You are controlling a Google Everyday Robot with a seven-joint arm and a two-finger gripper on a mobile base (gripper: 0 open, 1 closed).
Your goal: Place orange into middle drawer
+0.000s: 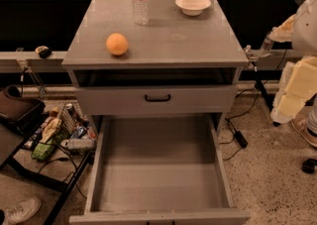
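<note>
while orange [117, 44] sits on cabinet top [173, 35], middle drawer [158, 184] open; gripper [270, 40] far right, grasp unclear.

Single camera, high, near, looking down at cabinet [163, 40] front; tool [293, 94] at right frame edge.

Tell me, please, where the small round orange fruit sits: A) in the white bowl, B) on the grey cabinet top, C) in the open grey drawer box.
B: the round orange fruit lies on the grey cabinet top; the robot's gripper hangs at the picture's right edge, well apart.
</note>
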